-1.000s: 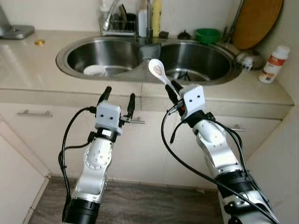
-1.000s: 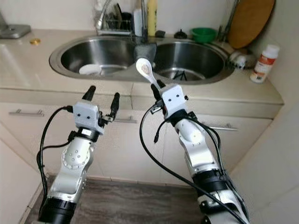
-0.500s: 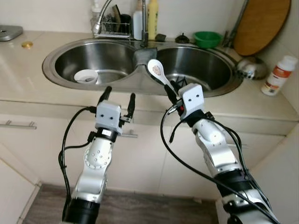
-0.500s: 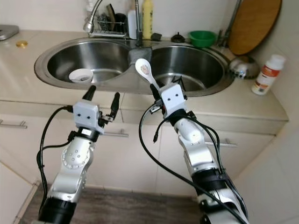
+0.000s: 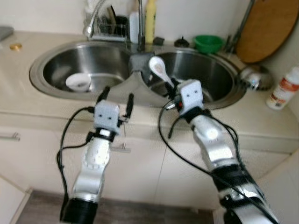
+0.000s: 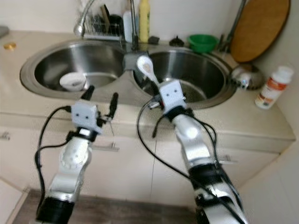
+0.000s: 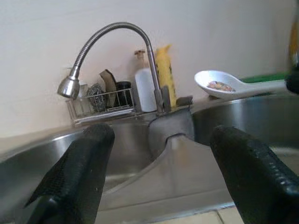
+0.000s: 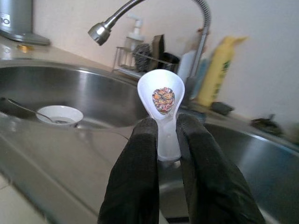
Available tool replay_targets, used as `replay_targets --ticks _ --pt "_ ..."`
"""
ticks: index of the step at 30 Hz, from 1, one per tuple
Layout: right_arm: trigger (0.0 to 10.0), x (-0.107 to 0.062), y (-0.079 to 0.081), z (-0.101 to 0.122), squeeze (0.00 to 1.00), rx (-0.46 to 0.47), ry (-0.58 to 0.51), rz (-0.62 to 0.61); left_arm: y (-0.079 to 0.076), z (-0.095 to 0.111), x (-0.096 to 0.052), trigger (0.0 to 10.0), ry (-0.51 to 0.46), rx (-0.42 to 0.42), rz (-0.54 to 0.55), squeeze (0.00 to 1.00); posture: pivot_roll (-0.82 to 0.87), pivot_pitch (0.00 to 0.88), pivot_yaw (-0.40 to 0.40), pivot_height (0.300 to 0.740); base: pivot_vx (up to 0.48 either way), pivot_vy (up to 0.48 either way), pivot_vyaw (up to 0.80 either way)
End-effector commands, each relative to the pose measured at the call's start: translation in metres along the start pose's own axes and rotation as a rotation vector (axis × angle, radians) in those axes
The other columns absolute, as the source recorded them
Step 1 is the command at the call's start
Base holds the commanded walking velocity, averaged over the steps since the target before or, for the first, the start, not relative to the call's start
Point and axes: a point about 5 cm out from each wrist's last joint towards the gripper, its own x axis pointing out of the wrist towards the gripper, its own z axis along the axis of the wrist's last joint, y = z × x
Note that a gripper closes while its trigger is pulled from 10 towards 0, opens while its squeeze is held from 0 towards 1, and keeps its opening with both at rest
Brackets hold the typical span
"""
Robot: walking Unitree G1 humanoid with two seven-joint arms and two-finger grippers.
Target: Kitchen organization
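Note:
My right gripper (image 5: 174, 90) is shut on the handle of a white ceramic spoon (image 5: 158, 68) with a patterned bowl (image 8: 163, 98). It holds the spoon about level over the front rim of the double steel sink (image 5: 56, 86), near the divider. My left gripper (image 5: 117, 96) is open and empty, just in front of the left basin's rim. A small white bowl (image 5: 78, 82) with a metal spoon in it lies in the left basin. The curved faucet (image 7: 100, 43) rises behind the divider.
Behind the sink stand a wire caddy (image 5: 108, 29) with scrubbers, a yellow bottle (image 5: 150, 21) and a white bottle. A green bowl (image 5: 208, 43), a wooden board (image 5: 267, 28) and a white pill bottle (image 5: 283, 88) are on the right counter. Cabinet doors lie below.
The whole view has shifted as I come closer to the sink. The spoon stays in the right gripper and the left stays open.

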Motion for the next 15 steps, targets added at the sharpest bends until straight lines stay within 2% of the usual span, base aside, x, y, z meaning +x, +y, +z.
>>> replay_targets --ticks 1,3,6,8,11,12,13,14,15 --pt "10.0 -0.001 -0.016 -0.007 0.00 -0.017 0.057 -0.070 -0.007 0.002 0.002 10.0 -0.009 -0.013 -0.017 0.00 0.00 0.000 -0.035 0.740 0.000 0.000 0.00" --pt "10.0 0.003 -0.020 -0.015 0.00 -0.030 0.141 -0.088 -0.007 0.002 0.002 10.0 -0.010 -0.013 -0.017 0.00 0.00 0.000 -0.034 0.740 0.000 0.000 0.00" --pt "10.0 0.008 -0.037 -0.030 0.00 -0.010 0.290 -0.198 -0.007 0.002 0.002 10.0 -0.012 -0.011 -0.018 0.00 0.01 0.000 -0.037 0.740 0.000 0.000 0.00" --pt "10.0 0.008 -0.042 -0.034 0.00 -0.012 0.322 -0.233 -0.007 0.002 0.002 10.0 -0.012 -0.011 -0.018 0.00 0.01 0.000 -0.038 0.740 0.000 0.000 0.00" --pt "10.0 0.007 -0.051 -0.037 0.00 0.035 0.349 -0.296 -0.007 0.002 0.002 10.0 -0.012 -0.011 -0.015 0.00 0.01 0.000 -0.039 0.740 0.000 0.000 0.00" --pt "10.0 0.006 -0.055 -0.037 0.11 0.048 0.349 -0.321 -0.007 0.002 0.002 10.0 -0.011 -0.011 -0.014 0.00 0.01 0.000 -0.039 0.740 0.000 0.000 0.00" --pt "10.0 0.006 -0.055 -0.037 0.11 0.048 0.349 -0.321 -0.007 0.002 0.002 10.0 -0.011 -0.011 -0.014 0.00 0.01 0.000 -0.039 0.740 0.000 0.000 0.00" --pt "10.0 0.005 -0.058 -0.037 0.80 0.055 0.350 -0.346 -0.007 0.002 0.002 10.0 -0.011 -0.011 -0.014 0.00 0.01 0.000 -0.039 0.740 0.000 0.000 0.00" --pt "10.0 0.004 -0.062 -0.037 1.00 0.073 0.340 -0.365 -0.007 0.002 0.002 10.0 -0.011 -0.011 -0.014 0.00 0.01 0.000 -0.038 0.740 0.000 0.000 0.00"
